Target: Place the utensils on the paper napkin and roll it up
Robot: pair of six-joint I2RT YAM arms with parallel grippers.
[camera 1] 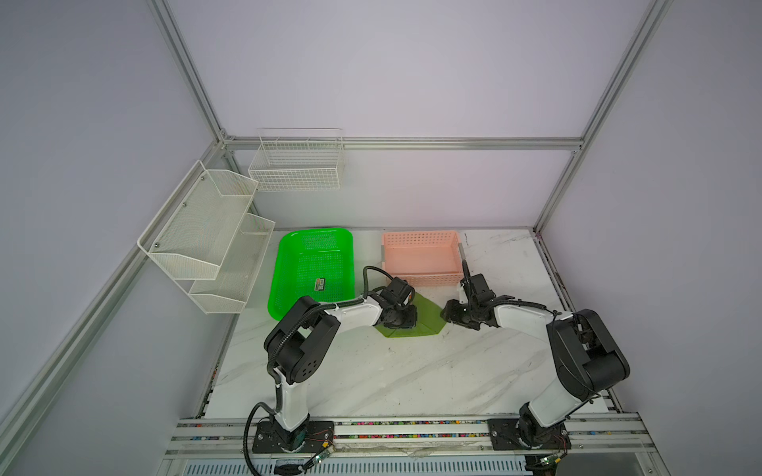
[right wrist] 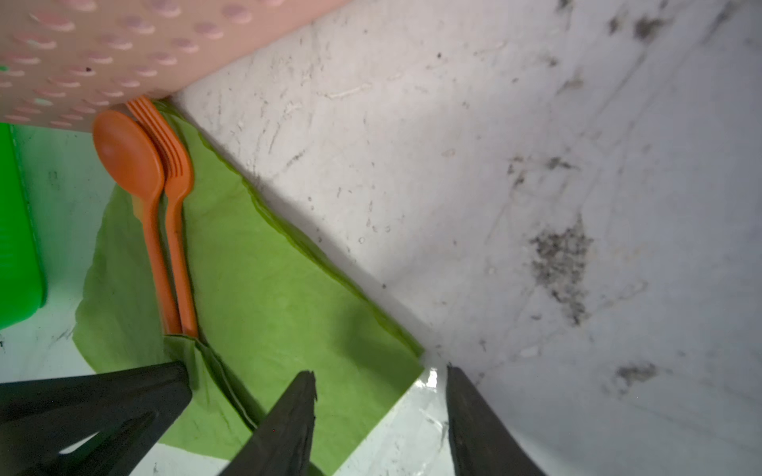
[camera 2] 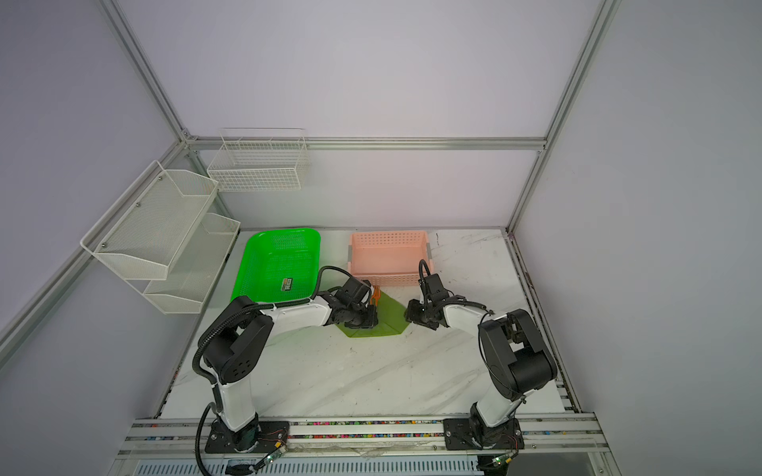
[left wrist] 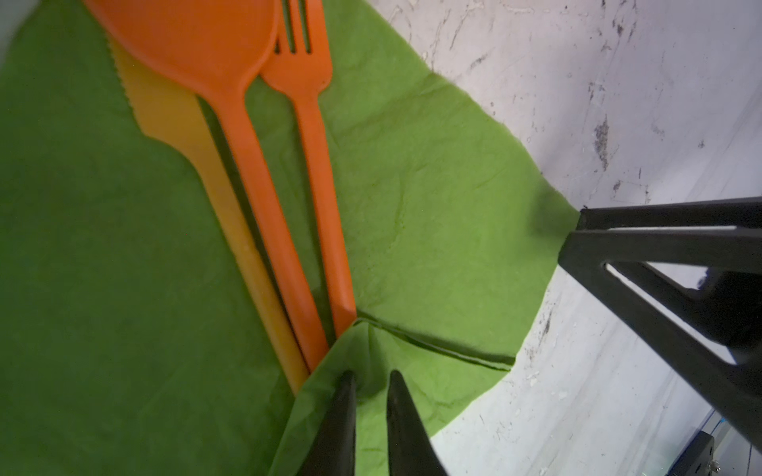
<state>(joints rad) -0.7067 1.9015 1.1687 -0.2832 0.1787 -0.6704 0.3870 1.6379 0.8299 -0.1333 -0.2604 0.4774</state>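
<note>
Green paper napkin (left wrist: 433, 206) bunches, pinched between left fingers (left wrist: 342, 416).

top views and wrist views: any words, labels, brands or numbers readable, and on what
Sticker on the green tray's floor: dark with pale print, too small and blurred to read.
No writing shows on the pink basket, napkin or utensils.
</note>
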